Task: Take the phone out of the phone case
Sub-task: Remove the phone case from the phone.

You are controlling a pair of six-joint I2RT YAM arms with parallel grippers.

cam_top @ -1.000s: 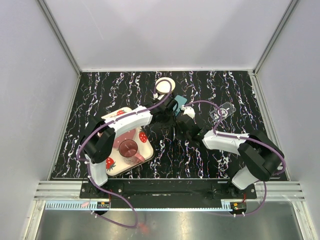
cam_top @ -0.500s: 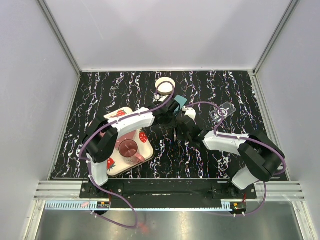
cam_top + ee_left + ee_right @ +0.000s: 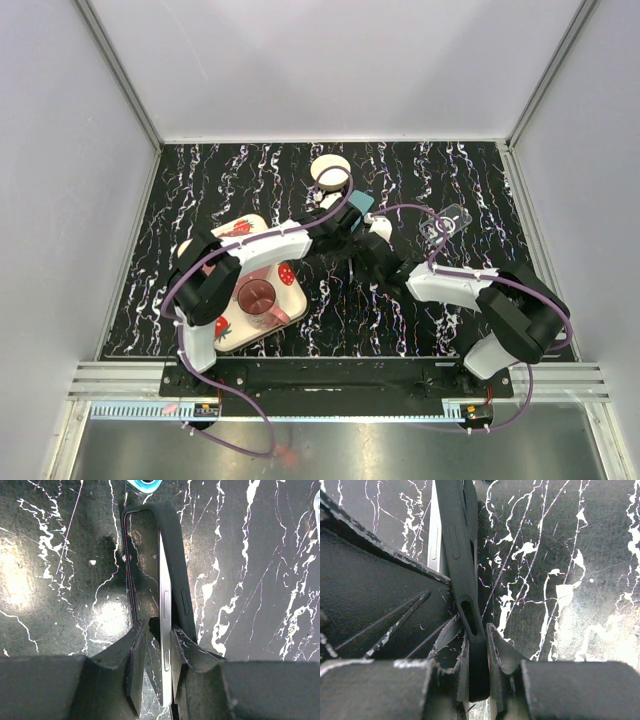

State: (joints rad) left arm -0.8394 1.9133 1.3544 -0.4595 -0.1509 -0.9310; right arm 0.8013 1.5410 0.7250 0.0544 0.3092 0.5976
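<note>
A phone with a silver edge [image 3: 165, 600] stands on its edge on the black marbled table, partly inside a dark phone case [image 3: 172, 540]. My left gripper [image 3: 159, 636] is shut on the phone's lower end, and the case peels away to the right of its fingers. My right gripper [image 3: 477, 635] is shut on the case's [image 3: 461, 555] rim. The phone's silver edge [image 3: 434, 537] shows just left of the case there. In the top view the left gripper [image 3: 348, 230] and right gripper [image 3: 368, 250] meet at the table's middle.
A strawberry-print tray [image 3: 225, 325] holding a pink cup [image 3: 258, 295] sits at the left. A roll of tape [image 3: 330, 170] and a teal object [image 3: 360, 203] lie just behind the grippers. A clear plastic piece [image 3: 447, 222] lies at the right.
My left gripper has shifted slightly down. It has closed further; the right grip is unchanged.
</note>
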